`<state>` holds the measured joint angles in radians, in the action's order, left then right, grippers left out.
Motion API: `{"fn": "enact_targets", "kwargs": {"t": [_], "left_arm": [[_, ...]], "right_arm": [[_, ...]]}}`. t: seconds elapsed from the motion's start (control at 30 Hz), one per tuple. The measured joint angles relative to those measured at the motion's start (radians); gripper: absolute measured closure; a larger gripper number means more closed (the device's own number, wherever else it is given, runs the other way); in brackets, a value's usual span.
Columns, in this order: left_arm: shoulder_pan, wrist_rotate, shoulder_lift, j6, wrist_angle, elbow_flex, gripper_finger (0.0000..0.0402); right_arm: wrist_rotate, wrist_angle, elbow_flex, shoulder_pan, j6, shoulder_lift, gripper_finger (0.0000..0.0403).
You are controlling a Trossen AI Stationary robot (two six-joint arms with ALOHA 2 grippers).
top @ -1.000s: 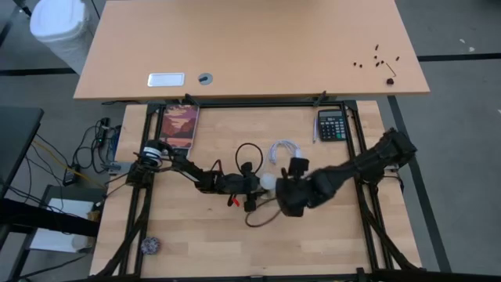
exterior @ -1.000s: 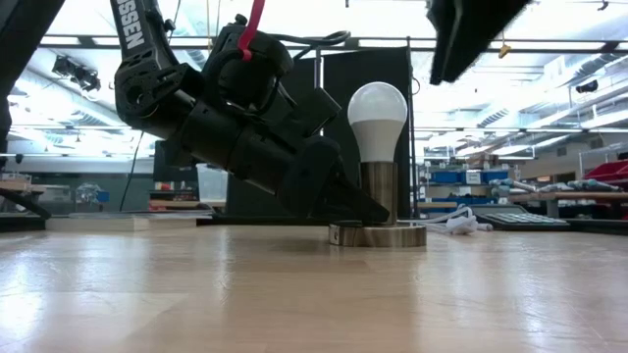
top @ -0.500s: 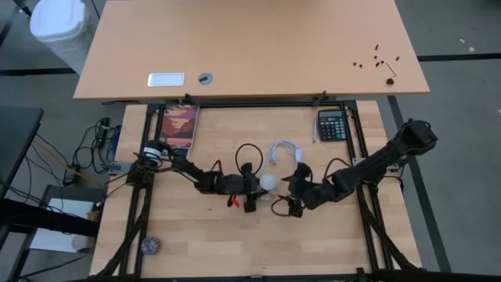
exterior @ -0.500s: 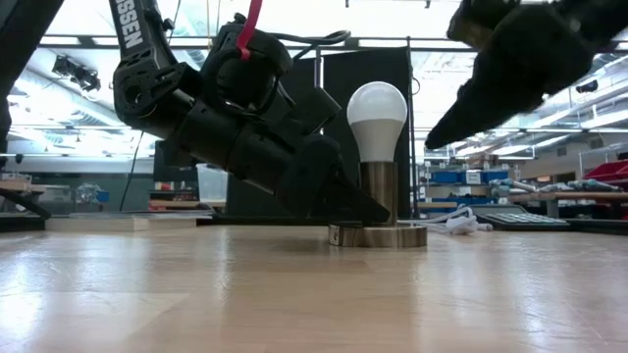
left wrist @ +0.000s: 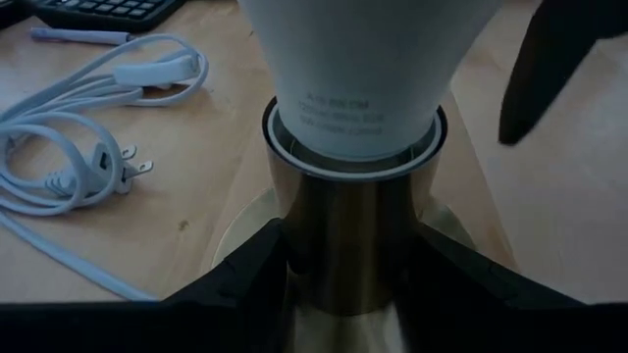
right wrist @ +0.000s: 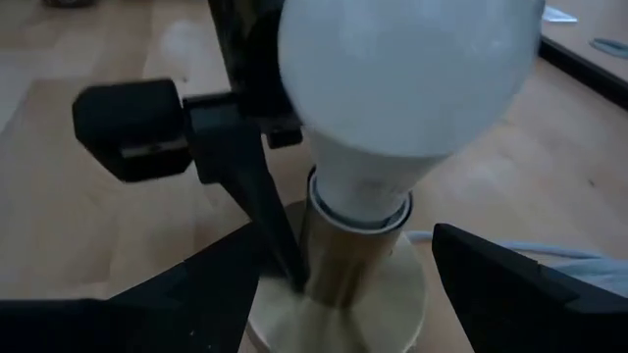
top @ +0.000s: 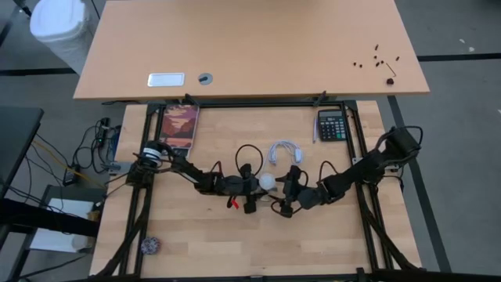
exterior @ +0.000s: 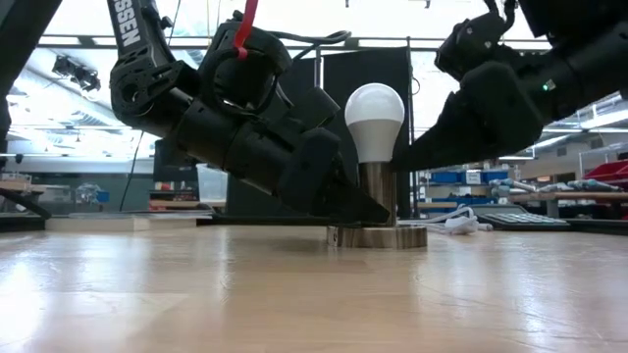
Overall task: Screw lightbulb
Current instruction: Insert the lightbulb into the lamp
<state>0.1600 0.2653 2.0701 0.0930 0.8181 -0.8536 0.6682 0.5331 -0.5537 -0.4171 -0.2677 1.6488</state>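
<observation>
A wooden work table (top: 203,243) seen from above, with two dark robot arms meeting near its middle. A white lightbulb (exterior: 377,120) stands upright in a brass-coloured socket (exterior: 378,196), whose tube rises from a round flat base resting on the table. In the overhead view the lightbulb (top: 268,182) shows as a small white dot between the two grippers. The left gripper (top: 252,188) reaches in low from the left side, and its two fingers (left wrist: 257,270) sit one on each side of the socket tube (left wrist: 345,235), pressed against it low down near its base, so it holds the socket. In the level view this arm slants down to the socket's foot. The right gripper (top: 287,192) comes in from the right, just beside the bulb; its fingers (right wrist: 510,279) are spread wide, one on each side of the lightbulb (right wrist: 412,74) and socket, and touch neither. A coiled white cord (top: 283,150) with a plug lies on the table behind the socket. Farther back sit a black calculator (top: 332,124) toward the right corner and a book with a reddish cover (top: 180,125) toward the left.
</observation>
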Motion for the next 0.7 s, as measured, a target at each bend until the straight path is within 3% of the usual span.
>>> {"fn": "enact_targets", "kwargs": {"t": [0.7], "left_arm": [[-0.001,-0.117,-0.005,-0.059,-0.05,-0.004,0.0208]], "right_arm": [[-0.12,0.108,0.0,0.022,0.11,0.002,0.0096]]}}
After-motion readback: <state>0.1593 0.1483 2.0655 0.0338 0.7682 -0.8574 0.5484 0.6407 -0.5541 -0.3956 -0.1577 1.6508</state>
